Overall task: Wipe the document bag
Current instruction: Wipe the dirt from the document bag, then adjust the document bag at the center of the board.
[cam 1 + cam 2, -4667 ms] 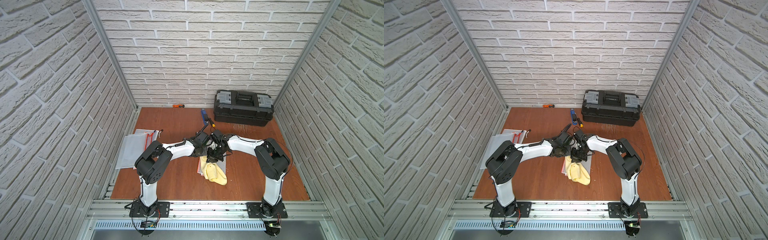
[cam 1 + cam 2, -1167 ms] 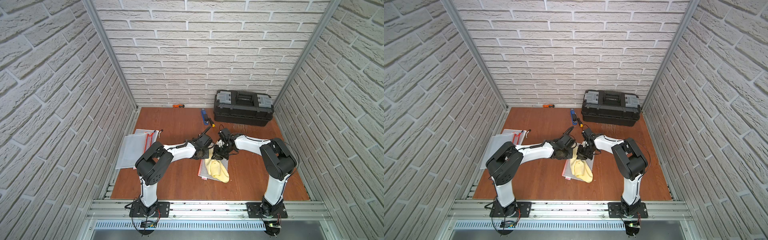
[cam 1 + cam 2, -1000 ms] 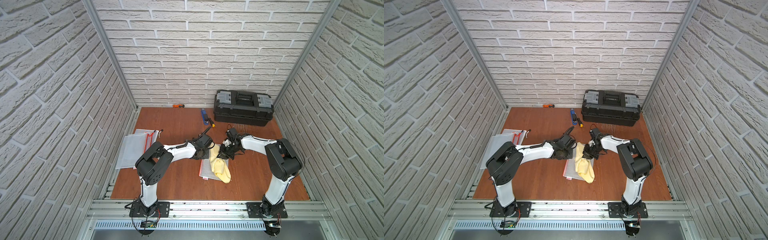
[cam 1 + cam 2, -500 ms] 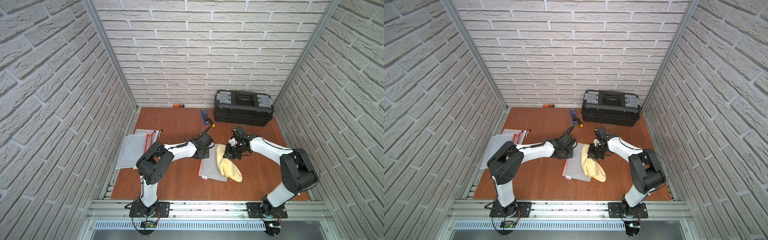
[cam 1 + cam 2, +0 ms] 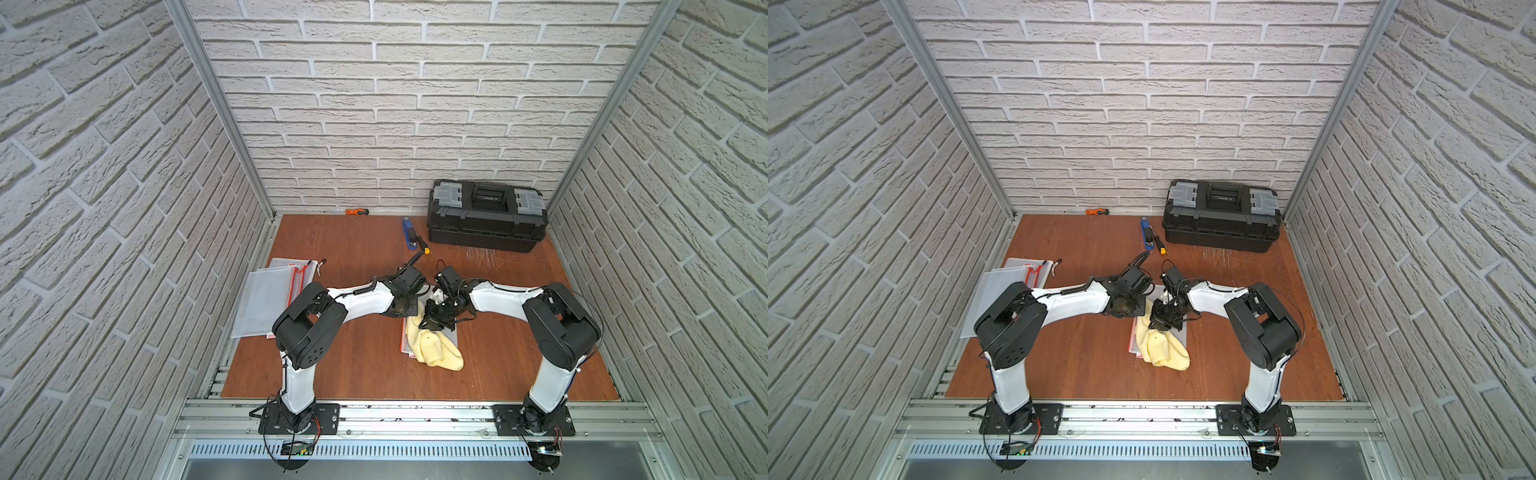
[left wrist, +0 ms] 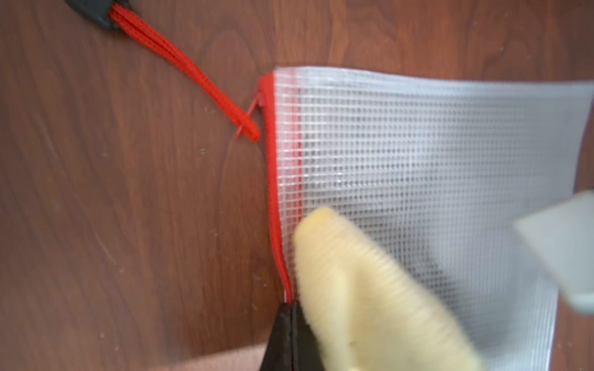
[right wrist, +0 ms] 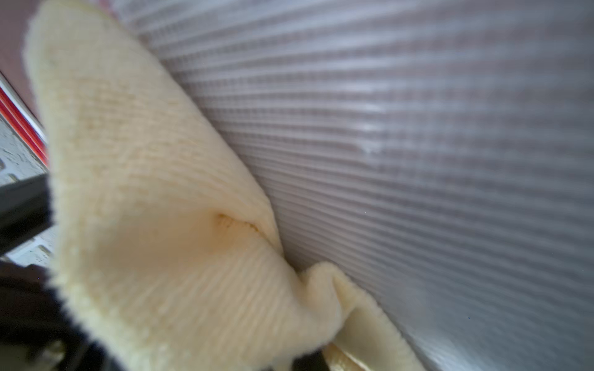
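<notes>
The left jaws are pinching the red zipper edge (image 6: 274, 192) of the document bag (image 6: 418, 144), and the right jaws are clamping a yellow cloth (image 5: 434, 353) draped across that bag, which is lying flat on the table (image 5: 353, 353) beneath both.

No readable text or labels anywhere.

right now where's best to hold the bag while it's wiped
By the red zipper edge, from the robot's left: the bag lies flat, so that rim is what jaws can pinch. The left gripper is shut there; the right gripper holds the cloth.
</notes>
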Available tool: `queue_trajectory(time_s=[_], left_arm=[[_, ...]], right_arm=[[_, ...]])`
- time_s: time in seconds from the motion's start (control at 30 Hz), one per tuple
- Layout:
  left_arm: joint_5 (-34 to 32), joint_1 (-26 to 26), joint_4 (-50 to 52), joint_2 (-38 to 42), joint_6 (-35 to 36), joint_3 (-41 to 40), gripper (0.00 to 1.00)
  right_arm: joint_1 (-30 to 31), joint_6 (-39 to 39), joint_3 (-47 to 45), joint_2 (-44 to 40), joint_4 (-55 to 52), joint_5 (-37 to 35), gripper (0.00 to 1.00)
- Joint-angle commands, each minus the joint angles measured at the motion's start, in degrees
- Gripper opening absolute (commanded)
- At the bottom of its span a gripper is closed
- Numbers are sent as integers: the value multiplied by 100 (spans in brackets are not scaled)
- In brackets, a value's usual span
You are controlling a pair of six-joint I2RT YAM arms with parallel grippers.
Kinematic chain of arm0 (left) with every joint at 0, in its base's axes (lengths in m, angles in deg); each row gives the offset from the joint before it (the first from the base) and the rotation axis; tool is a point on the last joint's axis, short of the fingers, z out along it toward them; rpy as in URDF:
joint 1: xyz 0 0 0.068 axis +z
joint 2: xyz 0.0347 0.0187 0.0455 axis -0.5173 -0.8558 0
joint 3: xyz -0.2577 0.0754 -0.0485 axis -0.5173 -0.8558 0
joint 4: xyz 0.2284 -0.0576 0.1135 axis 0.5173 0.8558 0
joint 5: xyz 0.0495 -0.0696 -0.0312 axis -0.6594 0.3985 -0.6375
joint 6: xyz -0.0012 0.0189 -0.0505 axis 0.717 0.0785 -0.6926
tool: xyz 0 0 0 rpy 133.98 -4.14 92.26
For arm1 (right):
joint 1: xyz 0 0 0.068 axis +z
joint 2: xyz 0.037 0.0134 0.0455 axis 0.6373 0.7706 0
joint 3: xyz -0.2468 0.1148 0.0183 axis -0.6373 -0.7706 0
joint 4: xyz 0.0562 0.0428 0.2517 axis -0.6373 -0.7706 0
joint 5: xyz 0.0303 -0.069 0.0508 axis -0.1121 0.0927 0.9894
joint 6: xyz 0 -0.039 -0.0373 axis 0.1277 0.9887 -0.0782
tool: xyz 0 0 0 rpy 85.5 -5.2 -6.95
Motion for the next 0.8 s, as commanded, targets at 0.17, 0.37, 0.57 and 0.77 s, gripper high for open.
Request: queue_trajectory(time_s=[0.17, 0.37, 0.57, 0.77], left_arm=[[-211, 151, 113, 131, 89, -127, 0], [-631, 483, 1151, 791, 558, 207, 0], [-1774, 591, 2902, 1663, 1435, 1263, 0], [-2645, 411, 4422, 1780, 2208, 2467, 0]], right_arm=[[-1824, 1186, -835, -1282, -1604, -706, 2], [-2396, 1564, -660, -1869, -2207, -853, 2], [-2528, 1640, -407, -1987, -2348, -829, 2], [-2538, 1664, -456, -2097, -2315, -780, 2]])
